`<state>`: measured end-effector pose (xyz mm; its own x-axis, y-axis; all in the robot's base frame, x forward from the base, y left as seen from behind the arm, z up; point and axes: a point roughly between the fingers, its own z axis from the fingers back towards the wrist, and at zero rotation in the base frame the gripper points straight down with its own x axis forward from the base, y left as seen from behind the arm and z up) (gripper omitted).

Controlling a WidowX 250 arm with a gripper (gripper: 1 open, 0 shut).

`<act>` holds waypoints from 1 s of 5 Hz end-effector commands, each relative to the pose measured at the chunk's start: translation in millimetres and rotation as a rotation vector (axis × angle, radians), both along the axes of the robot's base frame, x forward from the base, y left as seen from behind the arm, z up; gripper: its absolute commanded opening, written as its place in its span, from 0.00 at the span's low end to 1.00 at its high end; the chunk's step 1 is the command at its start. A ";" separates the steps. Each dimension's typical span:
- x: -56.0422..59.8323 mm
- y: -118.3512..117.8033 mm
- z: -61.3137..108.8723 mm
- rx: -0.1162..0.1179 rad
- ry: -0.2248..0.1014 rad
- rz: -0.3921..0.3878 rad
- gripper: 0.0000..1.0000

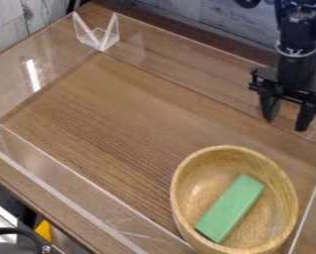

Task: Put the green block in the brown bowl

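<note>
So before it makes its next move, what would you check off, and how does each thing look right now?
1. Green block lies inside the brown bowl: ok.
2. Block lies flat on the bowl's floor, not propped on the rim: ok.
3. Pincer is open with nothing between its fingers: ok.
4. Pincer is apart from the bowl, behind it toward the back of the table: ok.
5. Bowl sits wholly on the wooden table: its front edge is cut off by the picture, cannot tell.
</note>
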<state>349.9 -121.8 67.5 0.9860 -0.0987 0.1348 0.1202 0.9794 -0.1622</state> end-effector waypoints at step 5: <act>-3.1 -21.7 27.1 -0.030 -0.035 0.028 1.00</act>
